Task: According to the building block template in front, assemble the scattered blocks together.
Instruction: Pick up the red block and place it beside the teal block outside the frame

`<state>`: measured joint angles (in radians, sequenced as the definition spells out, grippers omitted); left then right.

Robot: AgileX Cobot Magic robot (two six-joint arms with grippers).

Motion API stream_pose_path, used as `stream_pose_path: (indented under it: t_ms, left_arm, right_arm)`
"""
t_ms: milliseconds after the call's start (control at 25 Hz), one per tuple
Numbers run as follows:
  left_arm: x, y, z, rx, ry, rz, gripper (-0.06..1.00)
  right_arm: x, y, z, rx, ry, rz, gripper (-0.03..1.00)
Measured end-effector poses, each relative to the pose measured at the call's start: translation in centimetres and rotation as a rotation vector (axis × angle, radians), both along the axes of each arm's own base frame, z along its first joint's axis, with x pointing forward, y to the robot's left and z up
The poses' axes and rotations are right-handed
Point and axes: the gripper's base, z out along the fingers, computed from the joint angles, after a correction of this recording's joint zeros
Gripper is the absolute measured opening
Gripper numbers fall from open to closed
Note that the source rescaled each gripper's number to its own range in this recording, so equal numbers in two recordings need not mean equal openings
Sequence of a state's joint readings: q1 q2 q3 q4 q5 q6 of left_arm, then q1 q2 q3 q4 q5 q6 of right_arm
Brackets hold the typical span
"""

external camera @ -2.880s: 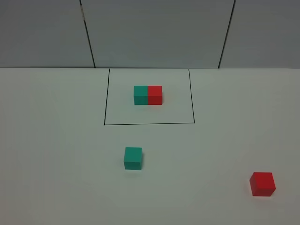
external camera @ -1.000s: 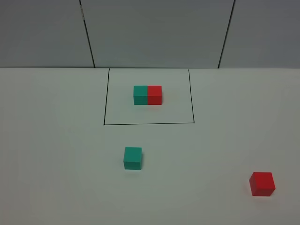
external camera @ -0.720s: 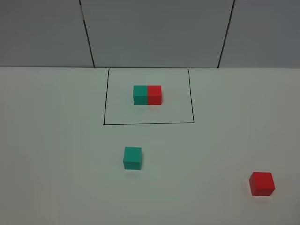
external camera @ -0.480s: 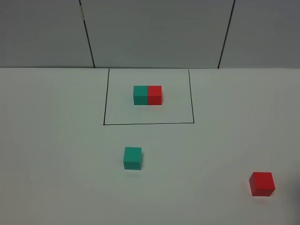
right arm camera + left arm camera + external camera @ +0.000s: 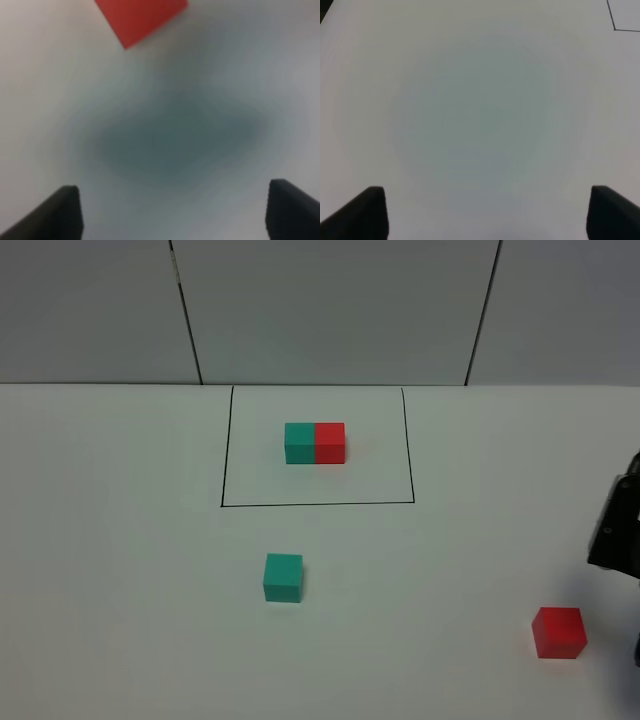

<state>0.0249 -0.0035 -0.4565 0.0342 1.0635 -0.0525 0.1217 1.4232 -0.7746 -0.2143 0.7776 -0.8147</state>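
Far on the white bench (image 5: 120, 560), inside a black drawn frame (image 5: 318, 504), sits the template (image 5: 315, 443): teal on the left, red on the right, the two touching. Nearer, left of centre, the loose teal cube (image 5: 283, 577) stands alone. Well apart from it, at the near right, lies the red cube (image 5: 559, 632), near the blurred dark right arm (image 5: 618, 525). The right fingers (image 5: 65, 212) are spread wide and released, clear of the red cube. The left fingers (image 5: 367, 212) are likewise released above the bench.

soft, even light; high view sharp, wrist views blurry, right one darkly shadowed.
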Motion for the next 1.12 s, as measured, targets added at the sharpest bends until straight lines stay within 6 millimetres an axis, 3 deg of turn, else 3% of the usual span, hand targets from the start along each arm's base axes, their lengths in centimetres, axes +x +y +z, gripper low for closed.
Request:
stream_pose_path:
  t_ms: [280, 640, 1120]
  left_arm:
    - [0.0, 0.0, 0.0, 0.0, 0.0, 0.0, 0.92]
    - [0.0, 0.0, 0.0, -0.001, 0.0, 0.0, 0.92]
    - [0.0, 0.0, 0.0, -0.001, 0.0, 0.0, 0.92]
  right_arm:
    - [2.8, 1.4, -2.6, -0.068, 0.029, 0.136, 1.0]
    - [3.7, 2.4, -3.5, -0.074, -0.01, 0.238, 1.0]
    - [3.8, 2.8, -6.3, -0.054, 0.107, 0.293, 1.0]
